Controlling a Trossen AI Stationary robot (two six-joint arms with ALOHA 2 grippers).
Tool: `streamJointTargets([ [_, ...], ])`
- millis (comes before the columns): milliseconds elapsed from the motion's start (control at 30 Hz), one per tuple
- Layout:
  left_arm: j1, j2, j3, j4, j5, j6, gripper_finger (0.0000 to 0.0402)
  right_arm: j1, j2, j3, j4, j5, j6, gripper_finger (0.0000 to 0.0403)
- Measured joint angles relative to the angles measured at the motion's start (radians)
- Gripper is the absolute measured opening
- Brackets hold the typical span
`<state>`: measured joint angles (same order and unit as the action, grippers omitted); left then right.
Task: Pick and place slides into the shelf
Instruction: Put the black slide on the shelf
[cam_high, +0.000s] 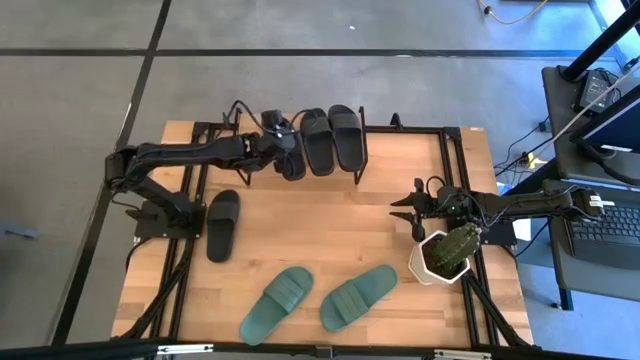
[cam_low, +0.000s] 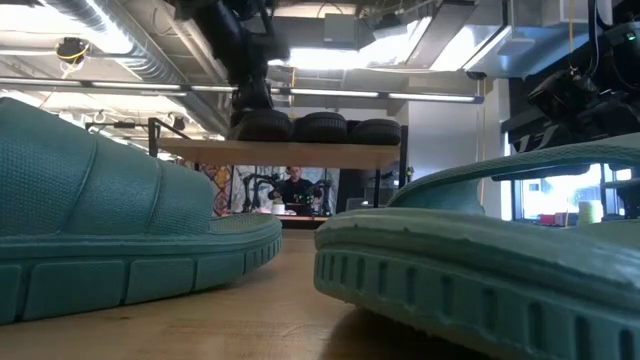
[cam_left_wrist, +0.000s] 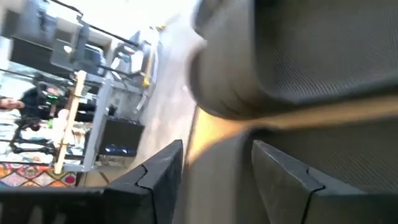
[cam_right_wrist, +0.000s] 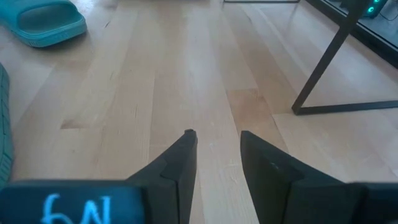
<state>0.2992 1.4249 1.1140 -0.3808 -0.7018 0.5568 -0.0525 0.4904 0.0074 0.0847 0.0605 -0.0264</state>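
Three black slides stand side by side on the shelf (cam_low: 330, 153) at the table's far edge: one on the left (cam_high: 291, 160), one in the middle (cam_high: 318, 142), one on the right (cam_high: 345, 136). My left gripper (cam_high: 280, 135) is open, low over the left one (cam_low: 265, 125). A fourth black slide (cam_high: 222, 225) lies flat on the table. Two teal slides (cam_high: 277, 303) (cam_high: 358, 296) lie sole-down near the near edge. My right gripper (cam_high: 403, 208) waits open above the bare wood on the right. My left gripper (cam_left_wrist: 217, 180) comes from above and from the table's left at the left black slide (cam_left_wrist: 280, 50) on the shelf. Its fingers (cam_left_wrist: 286, 180) stand apart close against the slide. I cannot tell whether they touch it.
A white pot with a cactus (cam_high: 445, 255) stands at the table's right edge, just beside the right arm. The shelf's thin black leg (cam_right_wrist: 329, 68) rises ahead of my right gripper (cam_right_wrist: 217, 140). Bare wood lies between the shelf and the teal slides.
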Motion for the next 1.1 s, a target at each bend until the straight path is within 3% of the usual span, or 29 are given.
streamJointTargets([
  [233, -0.039, -0.083, 0.066, -0.096, -0.005, -0.075, 0.0185, 0.000, 0.000, 0.000, -0.006, 0.000, 0.017, 0.0126],
  [433, -0.030, -0.112, 0.166, -0.510, 0.003, -0.399, 0.0185, 0.000, 0.000, 0.000, -0.011, -0.003, 0.022, 0.0126],
  [567, 0.008, -0.113, 0.219, -0.739, 0.159, -0.585, 0.0185, 0.000, 0.000, 0.000, -0.011, -0.003, 0.021, 0.0126],
  [700, 0.056, -0.110, 0.216, -0.752, 0.260, -0.614, 0.0185, 0.000, 0.000, 0.000, -0.011, -0.002, 0.019, 0.0126],
  [1100, 0.196, 0.044, 0.213, -0.756, 0.375, -0.591, 0.0185, 0.000, 0.000, 0.000, -0.010, -0.002, 0.018, 0.0126],
])
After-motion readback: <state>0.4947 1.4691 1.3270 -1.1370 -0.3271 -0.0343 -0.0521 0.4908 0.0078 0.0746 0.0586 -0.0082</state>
